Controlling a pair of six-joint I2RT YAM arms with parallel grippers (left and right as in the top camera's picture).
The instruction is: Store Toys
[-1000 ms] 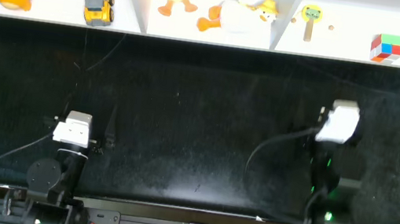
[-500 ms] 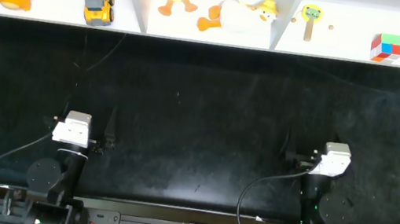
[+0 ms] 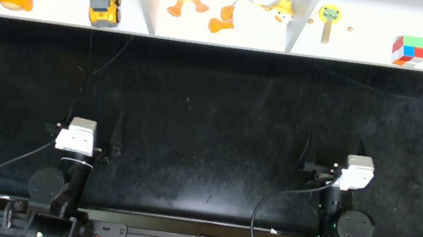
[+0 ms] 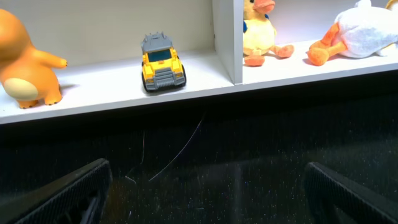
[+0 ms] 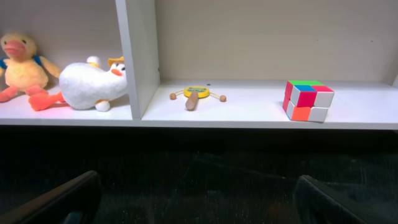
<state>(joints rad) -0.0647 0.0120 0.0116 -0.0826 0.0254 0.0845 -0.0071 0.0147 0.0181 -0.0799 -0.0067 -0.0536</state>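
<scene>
— Ahead of my left fingers (image 4: 68, 193), up on the white shelf (image 4: 99, 90), stands the yellow truck (image 4: 163, 63), facing me. Off toward my left fingertip's side sits the orange toy (image 4: 25, 68), in the same compartment.

— And past the upright board?

— Beyond that divider (image 4: 227, 37), toward my right fingertip's side, the yellow duck (image 4: 261, 34) sits upright. The white goose (image 4: 367, 34) lies on its side just beside it. Both are in the middle compartment.

— What lies before your other arm?

— Ahead of my right gripper (image 5: 196, 199), the small rattle (image 5: 196, 96) lies flat on the shelf, about in line with the gap between the fingers. The coloured cube (image 5: 308, 99) rests in that same compartment, farther toward the right finger. All six toys are on the shelf, well apart from both of my grippers.

— How do your fingers stand?

— Released, on both arms. My left gripper (image 4: 208, 199) has its fingers spread wide, and so does the right one. Each is over the black mat (image 3: 211, 118), near my bases.
</scene>
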